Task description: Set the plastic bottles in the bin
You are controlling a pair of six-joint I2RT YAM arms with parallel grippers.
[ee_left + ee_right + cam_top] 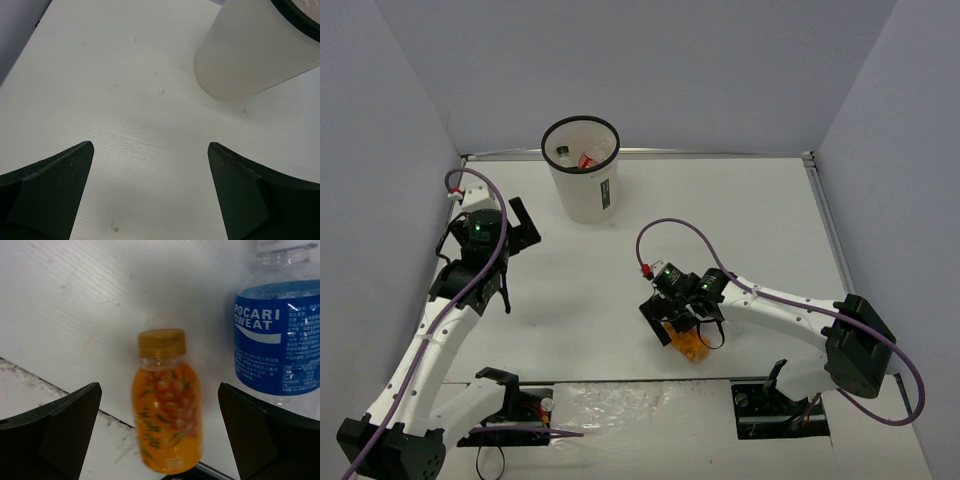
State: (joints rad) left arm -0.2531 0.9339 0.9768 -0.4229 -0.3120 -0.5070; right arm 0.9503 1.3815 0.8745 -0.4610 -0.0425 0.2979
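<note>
One orange bottle point(167, 410), one blue-labelled bottle point(280, 335), one bin point(578, 195).

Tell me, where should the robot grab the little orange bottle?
Around its fat middle, below the cap. The orange bottle seems to lie flat, so come straight down from above, one finger on each round side. The right gripper hangs open astride it. The blue-labelled bottle sits close beside, so mind that finger.
</note>
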